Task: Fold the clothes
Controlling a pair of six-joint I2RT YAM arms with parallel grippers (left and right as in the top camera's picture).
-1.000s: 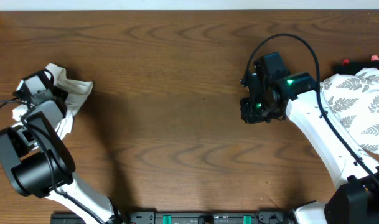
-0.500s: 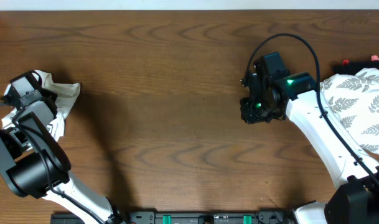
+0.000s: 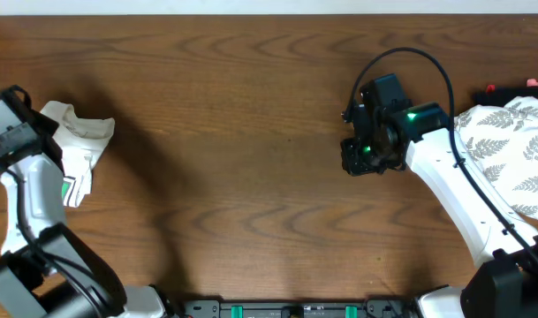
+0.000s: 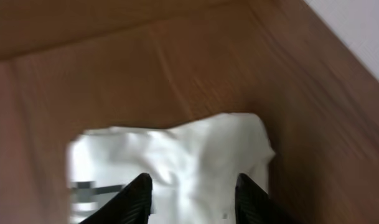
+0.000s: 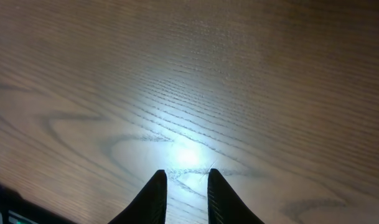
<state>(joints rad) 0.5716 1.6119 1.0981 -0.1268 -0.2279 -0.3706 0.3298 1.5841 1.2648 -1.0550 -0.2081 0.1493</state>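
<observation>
left end effector (image 4: 192, 190): fingers parted, empty | right end effector (image 5: 185, 186): narrow gap, empty, above bench (image 3: 251, 132) | white T-shirt (image 4: 177, 149): crumpled just beneath left end effector | risk: pinching several bunched layers, dragging the heap

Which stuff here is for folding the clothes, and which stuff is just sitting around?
For the job:
- white T-shirt, crumpled at the far left
- left gripper, open, near the shirt
- right gripper, holding nothing

Just lying about:
- fern-print cloth at the right edge
- small red thing next to that cloth
</observation>
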